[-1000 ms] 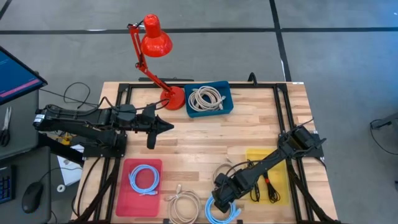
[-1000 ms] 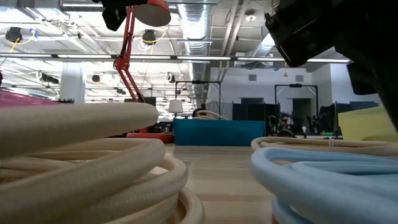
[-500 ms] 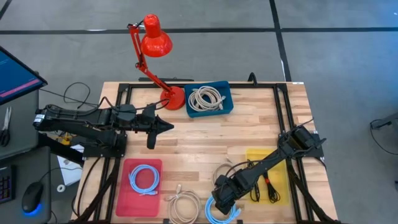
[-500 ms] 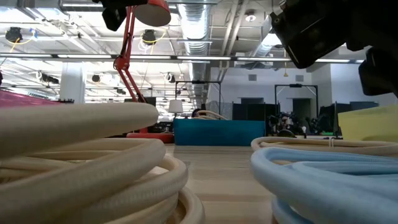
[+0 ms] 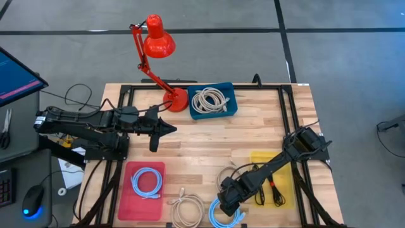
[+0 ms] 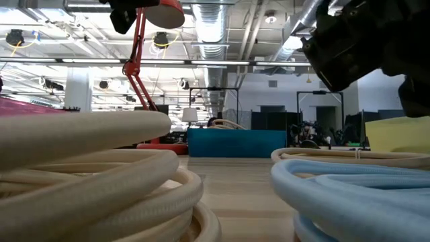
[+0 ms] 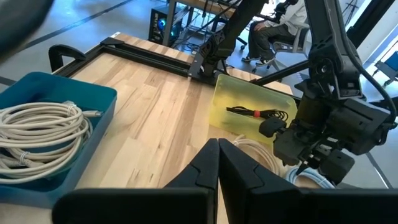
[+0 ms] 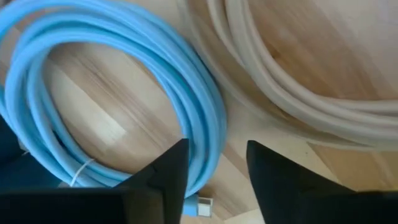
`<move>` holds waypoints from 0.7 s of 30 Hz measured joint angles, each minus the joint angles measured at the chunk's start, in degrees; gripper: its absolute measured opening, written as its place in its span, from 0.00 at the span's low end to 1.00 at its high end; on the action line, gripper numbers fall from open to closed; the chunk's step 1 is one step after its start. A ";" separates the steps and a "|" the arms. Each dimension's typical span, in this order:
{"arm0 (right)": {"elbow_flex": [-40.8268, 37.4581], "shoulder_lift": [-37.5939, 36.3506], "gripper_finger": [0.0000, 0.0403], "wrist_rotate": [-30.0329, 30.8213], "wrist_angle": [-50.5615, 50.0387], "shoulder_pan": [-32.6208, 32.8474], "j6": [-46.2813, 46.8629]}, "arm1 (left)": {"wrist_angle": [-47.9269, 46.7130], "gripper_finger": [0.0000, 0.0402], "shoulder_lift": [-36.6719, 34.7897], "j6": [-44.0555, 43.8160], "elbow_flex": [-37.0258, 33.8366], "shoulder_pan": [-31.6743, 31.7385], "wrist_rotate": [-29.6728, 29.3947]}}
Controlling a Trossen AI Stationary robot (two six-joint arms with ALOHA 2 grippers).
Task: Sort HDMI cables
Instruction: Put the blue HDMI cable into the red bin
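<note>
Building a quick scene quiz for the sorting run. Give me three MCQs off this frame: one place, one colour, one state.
1. Where does the beige-white coil in a tray lie?
A. blue tray
B. red tray
C. yellow tray

2. What colour is the coil on the red tray?
A. black
B. light blue
C. beige-white

3. How does the right gripper stand?
A. shut on a black bundle
B. open above a coil
C. out of view

Answers: 1 A, the coil sits in the blue tray by the red lamp. 2 B, the light-blue coil lies there. 3 B, its fingers stand apart over the light-blue coil at the front edge.
</note>
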 joint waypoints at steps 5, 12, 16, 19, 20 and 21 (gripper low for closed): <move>-0.04 0.03 0.24 0.02 1.14 -0.05 -0.33 | -0.20 0.02 0.00 1.03 0.00 0.00 0.00; -0.13 0.18 0.13 0.64 1.95 -0.10 -0.53 | -0.22 0.02 0.00 1.05 0.00 0.00 0.00; -0.11 0.23 0.03 1.49 2.38 -0.11 -1.74 | -0.24 0.02 0.00 1.05 0.00 0.00 0.00; -0.30 0.43 0.01 1.41 2.63 -0.09 -2.40 | -0.24 0.02 0.00 1.05 0.00 0.00 0.00; -0.32 0.43 0.01 1.34 2.71 -0.10 -2.58 | -0.24 0.02 0.00 1.05 0.00 0.00 0.00; -0.33 0.35 0.01 1.38 2.74 -0.11 -2.85 | -0.24 0.02 0.00 1.05 0.00 0.00 0.00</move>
